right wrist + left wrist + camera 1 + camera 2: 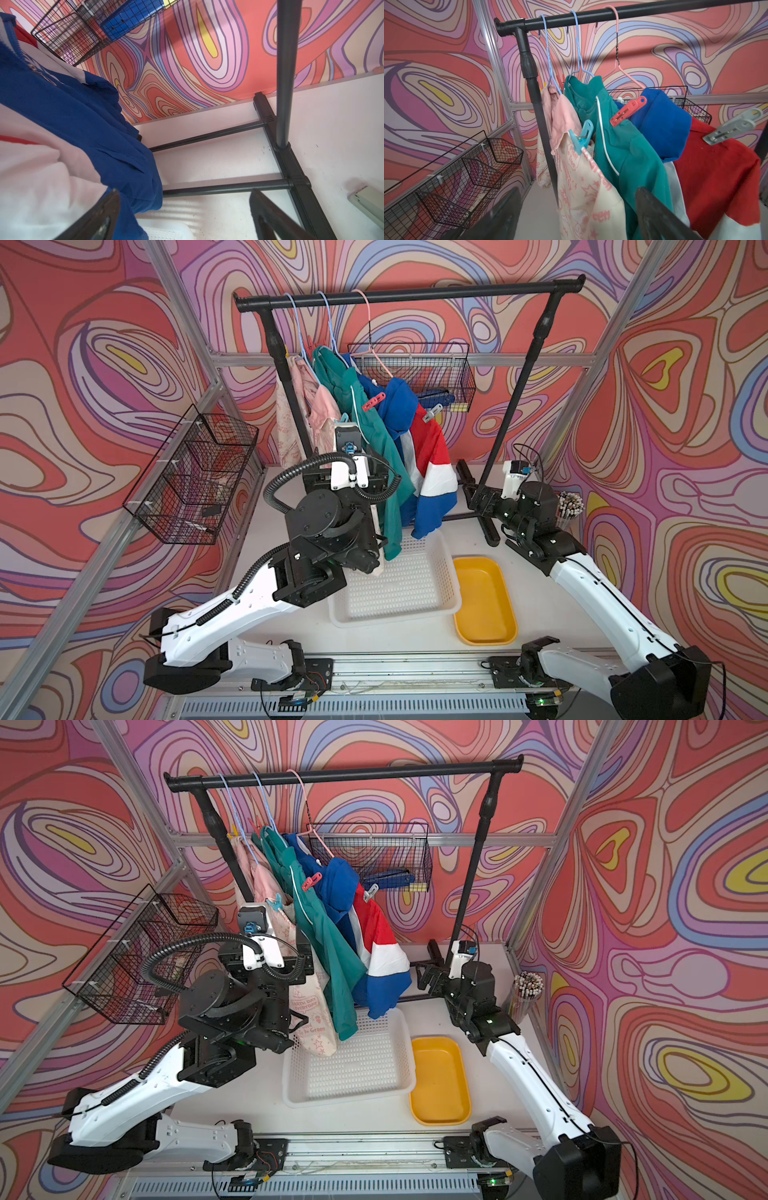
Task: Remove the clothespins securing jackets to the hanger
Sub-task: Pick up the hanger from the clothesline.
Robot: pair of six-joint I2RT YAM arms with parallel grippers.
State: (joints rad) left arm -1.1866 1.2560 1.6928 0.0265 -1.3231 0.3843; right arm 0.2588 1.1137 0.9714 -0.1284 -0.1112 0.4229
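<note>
Three jackets hang on wire hangers from the black rack bar (591,17): a pale pink printed one (566,118), a teal-green one (623,149) and a blue-red-white hooded one (716,166). A teal-blue clothespin (582,136) clips the pink shoulder, a coral-red one (628,111) the teal-green shoulder, a grey one (735,126) the red shoulder. Two more clothespins, red (560,80) and yellow-orange (544,85), peek out behind the collars. My left gripper (577,216) is open just below the teal-blue clothespin, with pink fabric hanging between its fingers. My right gripper (185,216) is open, low by the rack's foot.
A white perforated basket (440,556) and a yellow tray (484,601) sit on the table under the jackets. Wire baskets hang on the left wall (195,477) and back wall (415,373), the latter holding a dark-blue object (434,397). A pencil cup (569,504) stands far right.
</note>
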